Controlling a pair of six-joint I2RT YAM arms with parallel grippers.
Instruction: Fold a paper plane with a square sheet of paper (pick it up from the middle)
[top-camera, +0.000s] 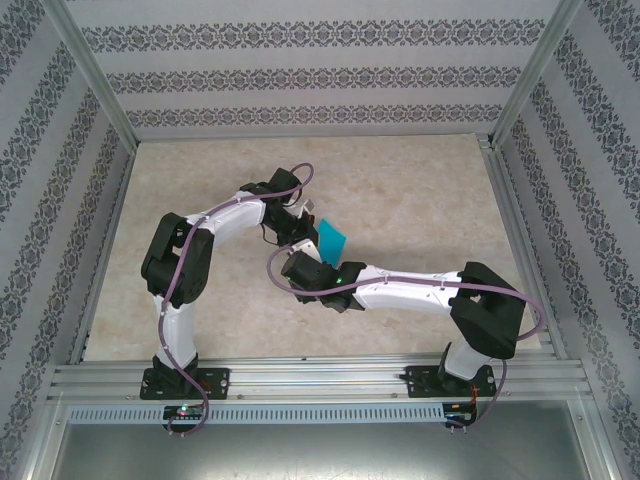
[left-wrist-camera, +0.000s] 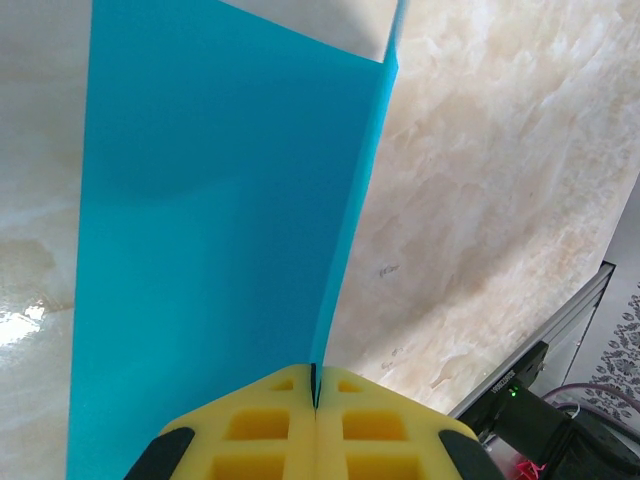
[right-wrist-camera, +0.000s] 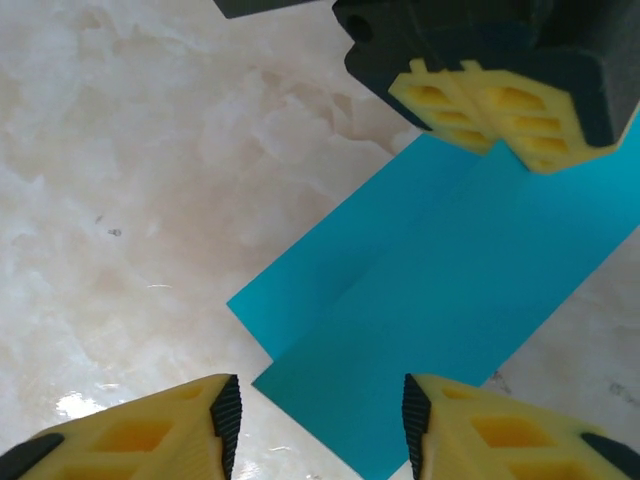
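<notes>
One square sheet of paper (left-wrist-camera: 220, 220), two arms (top-camera: 410, 290)

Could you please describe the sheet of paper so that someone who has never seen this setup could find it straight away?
Start at the beige marbled table and look to its middle. There the left gripper holds a folded sheet of paper in its shut jaws. It is the only teal-blue thing in a scene of beige, white, black and yellow.

Top overhead, behind bases; wrists close, both facing paper (left-wrist-camera: 220, 250)
</notes>
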